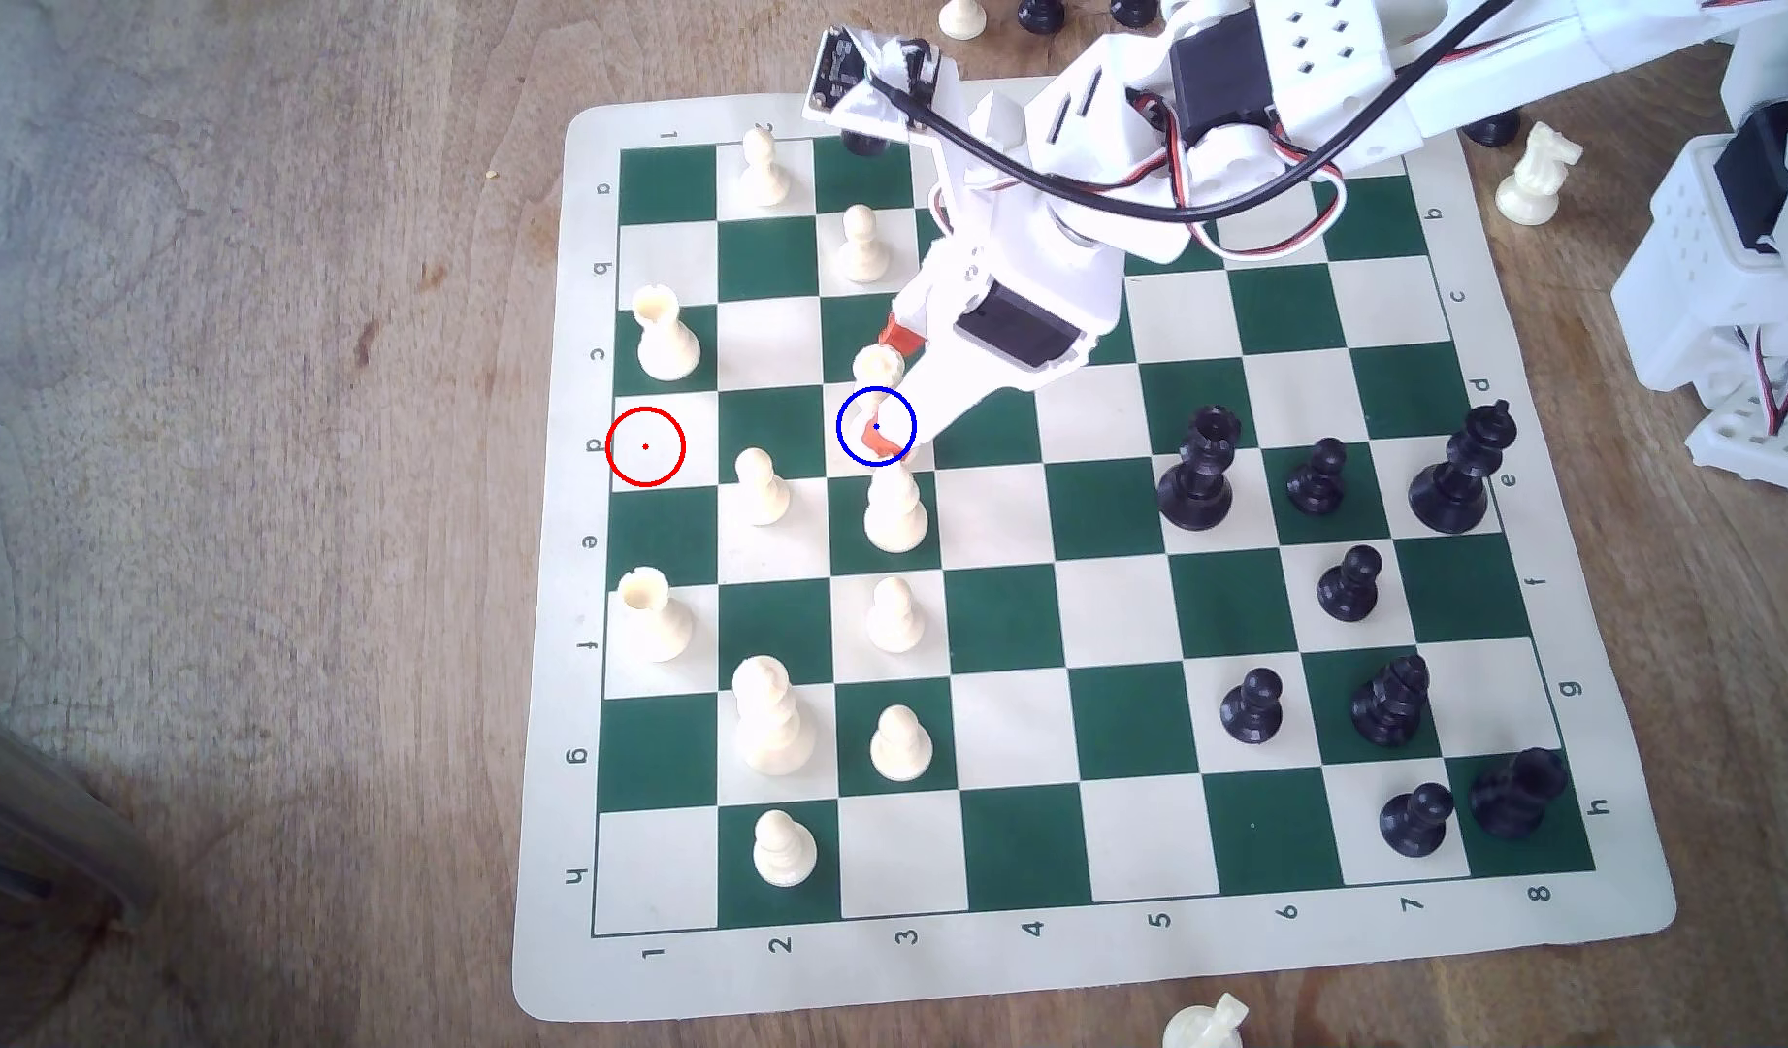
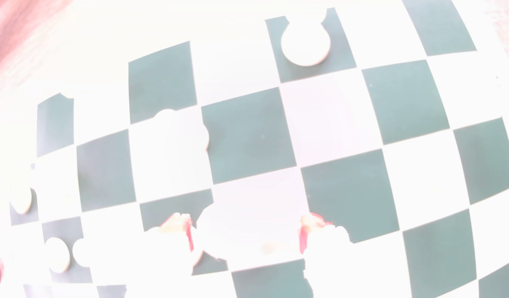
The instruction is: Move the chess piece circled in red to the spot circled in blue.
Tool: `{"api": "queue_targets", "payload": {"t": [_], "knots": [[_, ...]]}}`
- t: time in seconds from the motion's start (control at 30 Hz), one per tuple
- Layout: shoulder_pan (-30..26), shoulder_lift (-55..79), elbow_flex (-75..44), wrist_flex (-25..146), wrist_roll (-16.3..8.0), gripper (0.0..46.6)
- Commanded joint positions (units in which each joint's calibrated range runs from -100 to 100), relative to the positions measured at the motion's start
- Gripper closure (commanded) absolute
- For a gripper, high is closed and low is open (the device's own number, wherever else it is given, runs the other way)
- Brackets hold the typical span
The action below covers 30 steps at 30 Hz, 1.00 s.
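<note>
The end effector [image 1: 887, 388] is reaching down over the chess board [image 1: 1071, 967], which is lying flat on the wooden counter [image 1: 265, 504]. Its two orange-tipped fingers [image 1: 895, 335] are straddling the chess piece circled in red [image 1: 877, 363], whose cream crown is showing between them. The piece is standing at the spot circled in blue [image 1: 851, 423], with one orange fingertip lying across the blue centre dot. In the wrist view the end effector [image 2: 246, 237] is showing its red pads [image 2: 189, 237] set apart on either side of a washed-out pale shape, which is probably the crown. I cannot tell whether the pads are pressing on the piece or merely flanking it. The red ring [image 1: 646, 446] is sitting well apart from the end effector, toward the exterior view's left, and is marking a bare cream square at the board's edge. A tall cream piece [image 1: 895, 514] is standing just beside the lower fingertip, on the next green square. A cream pawn [image 1: 761, 489] is standing near it, between the end effector and the red ring. The black pieces [image 1: 1197, 474] are grouped well apart from the end effector, toward the exterior view's right
</note>
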Motion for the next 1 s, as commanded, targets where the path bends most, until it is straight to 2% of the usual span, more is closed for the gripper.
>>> {"api": "queue_targets", "payload": {"t": [0.0,0.23,0.4,0.53,0.57,0.67,0.7,0.77,0.87,0.97], "knots": [[1.01,-6.82,-3.15,-0.45,-0.05,26.7],[1.25,-10.81,-3.87,1.18,-0.05,26.7],[0.39,-20.83,-1.52,9.37,-0.05,26.8],[-1.02,-34.07,11.18,11.99,0.68,27.6],[-1.65,-42.82,20.7,11.42,1.66,28.1],[-2.74,-56.15,33.93,10.27,2.83,30.1],[-3.37,-64.55,40.82,10.27,3.22,30.1],[-3.29,-72.19,46.17,10.6,3.57,31.0],[-3.06,-83.22,53.61,12.65,3.71,29.9],[-3.29,-89.93,57.51,13.39,3.86,31.5]]}}
